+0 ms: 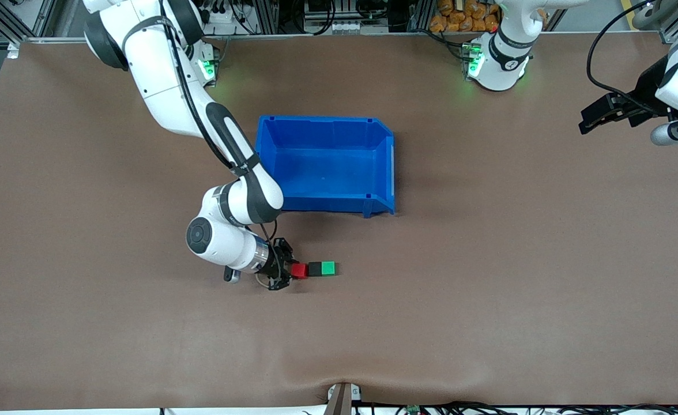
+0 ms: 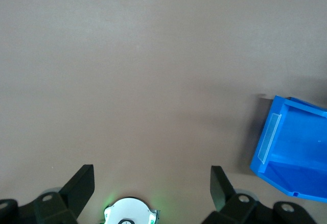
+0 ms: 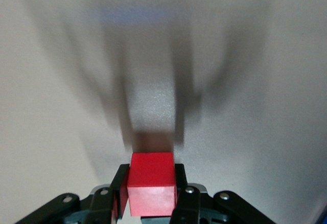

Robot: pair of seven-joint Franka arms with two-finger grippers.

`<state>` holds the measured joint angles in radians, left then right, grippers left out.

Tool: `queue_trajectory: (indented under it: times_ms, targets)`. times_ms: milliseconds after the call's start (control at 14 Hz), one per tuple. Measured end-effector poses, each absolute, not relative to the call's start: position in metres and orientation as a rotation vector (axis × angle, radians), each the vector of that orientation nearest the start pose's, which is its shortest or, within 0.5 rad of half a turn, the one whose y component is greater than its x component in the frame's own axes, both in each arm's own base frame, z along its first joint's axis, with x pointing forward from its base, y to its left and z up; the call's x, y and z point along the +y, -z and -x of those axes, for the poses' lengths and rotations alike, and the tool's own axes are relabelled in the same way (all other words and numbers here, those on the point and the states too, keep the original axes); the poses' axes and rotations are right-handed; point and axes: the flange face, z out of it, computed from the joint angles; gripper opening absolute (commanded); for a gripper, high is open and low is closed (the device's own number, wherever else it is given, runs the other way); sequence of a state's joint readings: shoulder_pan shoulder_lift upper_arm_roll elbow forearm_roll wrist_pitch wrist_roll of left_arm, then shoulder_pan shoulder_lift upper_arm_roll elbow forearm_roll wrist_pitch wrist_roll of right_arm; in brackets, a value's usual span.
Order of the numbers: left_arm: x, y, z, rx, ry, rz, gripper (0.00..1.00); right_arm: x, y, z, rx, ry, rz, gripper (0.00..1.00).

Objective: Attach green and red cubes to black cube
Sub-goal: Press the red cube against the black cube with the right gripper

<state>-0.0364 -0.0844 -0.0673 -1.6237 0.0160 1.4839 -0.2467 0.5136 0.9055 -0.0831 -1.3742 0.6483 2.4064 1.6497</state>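
Three cubes lie in a row on the brown table, nearer the front camera than the blue bin. The green cube [image 1: 328, 268] sits against the black cube [image 1: 315, 269], and the red cube [image 1: 299, 271] touches the black cube's face toward the right arm's end. My right gripper [image 1: 293, 271] is low at the table, shut on the red cube [image 3: 152, 183], which fills the gap between its fingers [image 3: 180, 183]. The black and green cubes do not show in the right wrist view. My left gripper [image 1: 592, 121] waits open over the table's left arm end, its fingers [image 2: 82, 183] wide apart with nothing between them.
An empty blue bin [image 1: 316, 120] stands mid-table, between the cubes and the robots' bases; its corner [image 2: 278, 132] shows in the left wrist view. The right arm's forearm hangs over the bin's corner. The left arm's base [image 1: 497, 57] stands at the table's back edge.
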Motion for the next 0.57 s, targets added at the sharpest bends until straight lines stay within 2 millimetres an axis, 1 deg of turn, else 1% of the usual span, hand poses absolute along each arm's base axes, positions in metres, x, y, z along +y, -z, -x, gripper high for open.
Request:
queue_trajectory:
  times_ms: [286, 358, 429, 501, 573]
  targets:
    - [-0.0535, -0.6376, -0.516, -0.224, -0.079, 3.102, 1.0, 0.3347, -0.183, -0.6686, 2.053, -0.399, 1.905, 0.0]
    - [-0.0535, -0.6376, -0.516, -0.224, -0.079, 3.102, 1.0, 0.3352, -0.183, -0.6683, 2.053, -0.4, 1.905, 0.08]
    - [-0.0535, -0.6376, -0.516, -0.224, -0.079, 3.102, 1.0, 0.3353, -0.183, -0.6683, 2.053, -0.4, 1.905, 0.31]
    - [-0.0535, -0.6376, -0.516, -0.224, -0.079, 3.102, 1.0, 0.3353, -0.183, -0.6683, 2.053, -0.4, 1.905, 0.5]
    - [-0.0535, -0.6376, -0.516, -0.224, -0.079, 3.102, 1.0, 0.3353, -0.183, -0.6683, 2.053, -0.4, 1.905, 0.64]
